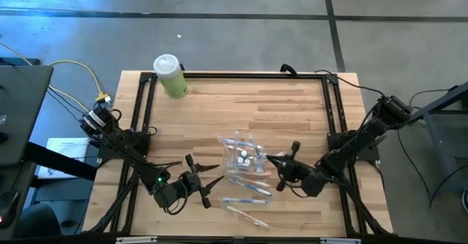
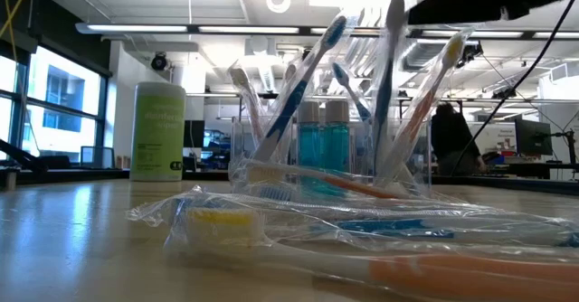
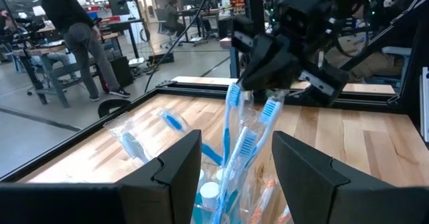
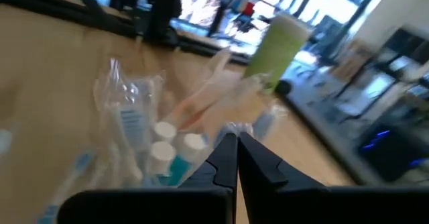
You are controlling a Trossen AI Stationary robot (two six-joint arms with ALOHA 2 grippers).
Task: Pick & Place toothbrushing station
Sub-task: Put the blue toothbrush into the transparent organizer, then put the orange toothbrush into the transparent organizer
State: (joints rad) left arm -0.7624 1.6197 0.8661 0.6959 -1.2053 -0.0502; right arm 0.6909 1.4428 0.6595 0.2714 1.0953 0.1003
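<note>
Hiding the holder (image 1: 243, 156), crinkled wrappers blur the toothbrushes (image 2: 298, 76) inside.

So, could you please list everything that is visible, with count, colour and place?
Holder: one, clear plastic, table centre, with upright wrapped toothbrushes and white-capped tubes.
Loose toothbrushes: at least three, wrapped, blue and orange marks, flat on the near side of the holder.
Bottle: one, pale green, white cap, far left corner.
Table: one, light wood, black frame.
People: at least two, one standing in a dark top, one seated, room behind.
Left gripper: jaws open, left of holder.
Right gripper: jaws shut, at holder.
</note>
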